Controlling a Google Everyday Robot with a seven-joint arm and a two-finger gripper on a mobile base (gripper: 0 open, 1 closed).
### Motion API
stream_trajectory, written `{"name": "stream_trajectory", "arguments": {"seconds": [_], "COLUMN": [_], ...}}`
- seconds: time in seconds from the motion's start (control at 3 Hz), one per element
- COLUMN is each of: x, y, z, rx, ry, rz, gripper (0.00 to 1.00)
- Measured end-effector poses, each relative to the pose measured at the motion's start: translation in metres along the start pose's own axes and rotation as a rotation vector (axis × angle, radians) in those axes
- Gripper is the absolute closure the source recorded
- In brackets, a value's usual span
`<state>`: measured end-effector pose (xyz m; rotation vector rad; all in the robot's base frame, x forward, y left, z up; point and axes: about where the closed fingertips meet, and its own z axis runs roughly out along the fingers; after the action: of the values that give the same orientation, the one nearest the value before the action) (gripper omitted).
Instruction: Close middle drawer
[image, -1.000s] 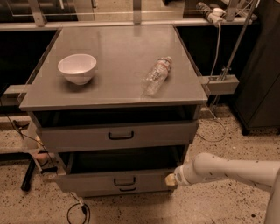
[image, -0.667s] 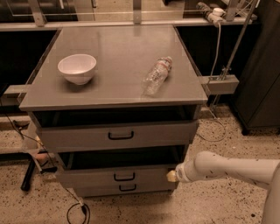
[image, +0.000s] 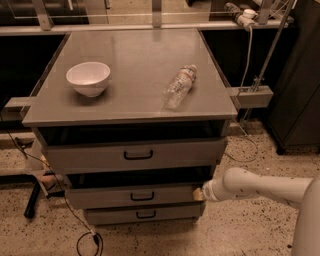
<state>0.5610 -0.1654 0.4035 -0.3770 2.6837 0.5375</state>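
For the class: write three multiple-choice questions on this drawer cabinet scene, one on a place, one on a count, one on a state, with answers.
1. Where is the end effector? A. on the floor; B. at the right end of the middle drawer front; C. out of view
2. How many black drawer handles show? A. one; B. two; C. three
3. The plastic bottle is: A. upright; B. lying on its side; C. hanging
Answers: B, it sits at that front's right end; C, one loop per front; B, it lies on the grey top.
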Motion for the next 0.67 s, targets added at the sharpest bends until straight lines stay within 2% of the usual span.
{"name": "stream_trajectory", "arguments": {"seconds": [0.67], "x": [-0.0268], "y": [-0.0138], "z": [0.0012], "rx": [0.025], "ry": [-0.008], "rz": [-0.003], "gripper": [1.00]}}
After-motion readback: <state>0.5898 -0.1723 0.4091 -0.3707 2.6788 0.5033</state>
